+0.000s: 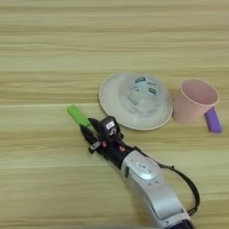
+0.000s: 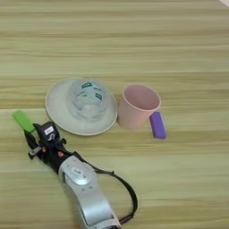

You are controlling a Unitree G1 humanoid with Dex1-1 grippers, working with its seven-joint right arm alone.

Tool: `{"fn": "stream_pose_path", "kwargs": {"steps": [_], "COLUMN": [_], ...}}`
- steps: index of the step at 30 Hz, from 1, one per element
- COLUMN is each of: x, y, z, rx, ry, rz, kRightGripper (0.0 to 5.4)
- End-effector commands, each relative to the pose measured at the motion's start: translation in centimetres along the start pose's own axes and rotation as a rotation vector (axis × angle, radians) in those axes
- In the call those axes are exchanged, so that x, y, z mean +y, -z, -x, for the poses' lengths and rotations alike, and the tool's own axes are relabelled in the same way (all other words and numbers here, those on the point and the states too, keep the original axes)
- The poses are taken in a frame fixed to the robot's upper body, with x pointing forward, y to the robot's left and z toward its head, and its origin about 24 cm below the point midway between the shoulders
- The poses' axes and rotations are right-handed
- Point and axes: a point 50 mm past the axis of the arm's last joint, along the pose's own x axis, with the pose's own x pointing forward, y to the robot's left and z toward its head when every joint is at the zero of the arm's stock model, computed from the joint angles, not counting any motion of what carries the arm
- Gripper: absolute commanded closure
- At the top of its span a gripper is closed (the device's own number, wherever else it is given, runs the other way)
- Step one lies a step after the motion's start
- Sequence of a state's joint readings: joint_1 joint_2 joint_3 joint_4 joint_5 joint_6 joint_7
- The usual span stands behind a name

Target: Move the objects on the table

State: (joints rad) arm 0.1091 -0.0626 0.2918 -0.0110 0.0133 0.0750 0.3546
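The right arm [image 1: 152, 188] enters from the bottom edge and reaches up and to the left across the worktop [image 1: 53, 44]. Its gripper [image 1: 91, 127] lies low over the surface at the near end of the green block [image 1: 78, 115]. Two black fingers [image 1: 88, 134] point toward the block with a narrow gap between them; one finger runs along the block's near end. The fingers touch the block, but whether they grip it cannot be determined from either view. The green block lies flat on the worktop, angled, just left of the plate [image 1: 112, 105] and apart from it. The plate sits near the centre of the worktop. The tape roll [image 1: 143, 94] rests on the plate, label side up, offset toward the plate's right rim. The pink cup [image 1: 194, 100] stands just right of the plate, tilted with its mouth facing up and to the right; its base is close to the plate's rim. The purple block [image 1: 213, 120] lies flat on the worktop against the cup's lower right side. A black cable [image 1: 188, 183] loops from the arm's right side.
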Motion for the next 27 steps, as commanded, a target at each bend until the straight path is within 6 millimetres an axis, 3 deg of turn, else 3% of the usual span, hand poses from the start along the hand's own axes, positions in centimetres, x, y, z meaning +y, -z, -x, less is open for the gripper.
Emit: {"fn": "stream_pose_path", "kwargs": {"steps": [1,16,27], "x": [-0.5,-3.1,-5.7], "y": [-3.2,-4.8,-4.2], "z": [0.8,3.8,2.8], "rx": [-0.120,-0.147,-0.113], "ry": [0.038,0.161,0.234], "rz": [0.050,0.056,0.017], "kRightGripper": [4.03,4.03,4.03]}}
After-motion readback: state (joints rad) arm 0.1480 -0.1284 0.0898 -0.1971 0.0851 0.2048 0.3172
